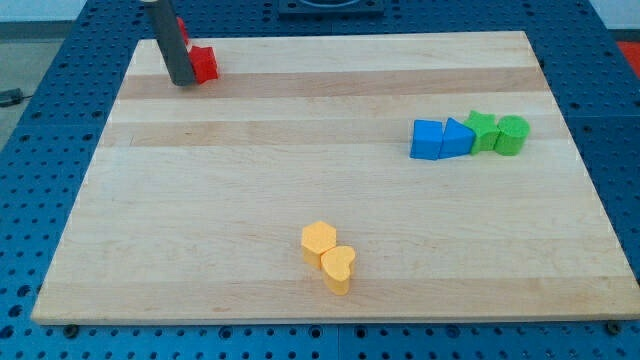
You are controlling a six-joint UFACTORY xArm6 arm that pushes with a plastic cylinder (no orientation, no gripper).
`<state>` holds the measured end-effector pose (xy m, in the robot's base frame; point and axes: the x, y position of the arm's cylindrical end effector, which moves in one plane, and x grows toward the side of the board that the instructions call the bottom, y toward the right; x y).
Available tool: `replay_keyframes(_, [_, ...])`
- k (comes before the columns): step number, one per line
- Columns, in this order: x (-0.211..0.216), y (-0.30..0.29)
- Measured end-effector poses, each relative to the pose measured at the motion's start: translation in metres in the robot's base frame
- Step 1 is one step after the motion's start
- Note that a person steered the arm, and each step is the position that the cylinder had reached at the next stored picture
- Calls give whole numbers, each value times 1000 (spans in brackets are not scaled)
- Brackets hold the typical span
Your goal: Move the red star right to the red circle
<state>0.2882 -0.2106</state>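
Note:
My tip [184, 82] rests on the wooden board [300, 160] near its top left corner. A red block [205, 64], angular and probably the star, touches the rod's right side. A second red block [181, 27] peeks out just behind the rod, higher in the view. The rod hides most of it, so its shape cannot be made out. The two red blocks lie close together, and the rod covers any gap between them.
At the view's right stands a row: a blue block [427, 140], a blue triangle-like block [457, 138], a green star [484, 130] and a green circle [512, 135]. A yellow hexagon [318, 240] and a yellow heart [339, 269] touch near the bottom middle.

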Motion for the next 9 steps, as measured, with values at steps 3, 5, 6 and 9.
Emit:
replay_keyframes(3, [4, -11])
replay_keyframes(5, [4, 44])
replay_keyframes(6, [1, 27])
replay_keyframes(9, [-26, 17])
